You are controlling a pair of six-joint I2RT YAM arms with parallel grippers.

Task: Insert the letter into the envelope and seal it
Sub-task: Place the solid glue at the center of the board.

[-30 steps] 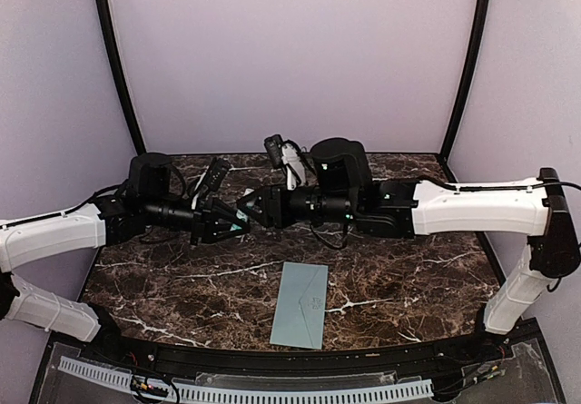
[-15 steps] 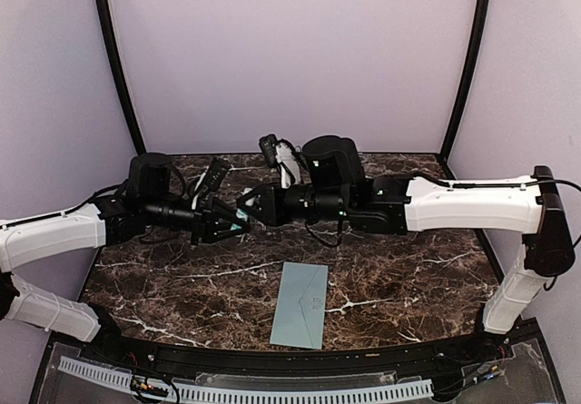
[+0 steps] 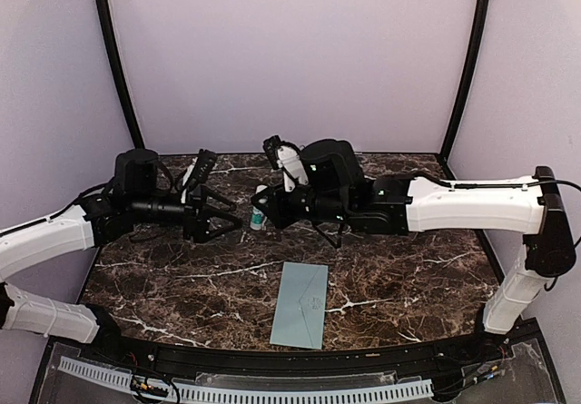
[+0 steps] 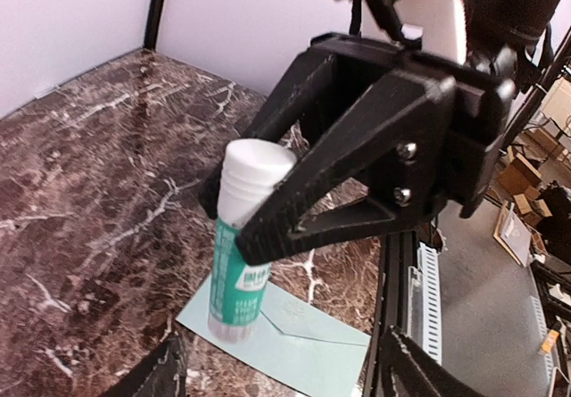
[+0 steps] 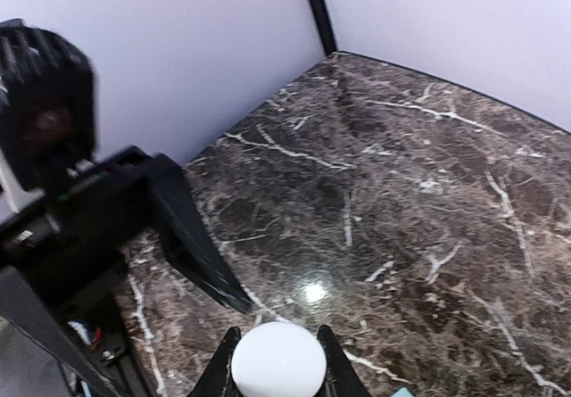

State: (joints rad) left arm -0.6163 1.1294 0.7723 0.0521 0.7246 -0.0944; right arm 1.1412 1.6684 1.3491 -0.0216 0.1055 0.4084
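Handover confirmed: within the last second my left pincer [image 3: 227, 221] has let go and backed off, jaws wide. The right pincer [image 3: 257, 213] alone grips the glue stick [image 4: 239, 245], above the table [image 3: 408, 277]. The envelope [image 3: 300, 304] lies flat near the front edge. No letter in sight; whether it is inside, I cannot tell. Setting the glue stick down appears next.

Both arms are stretching across the table [image 3: 408, 277], the left gripper [image 3: 231, 223] and the right gripper [image 4: 236, 223] with its glue stick [image 4: 239, 272] nearly meeting. Bare marble is lying open around the envelope [image 3: 300, 305].
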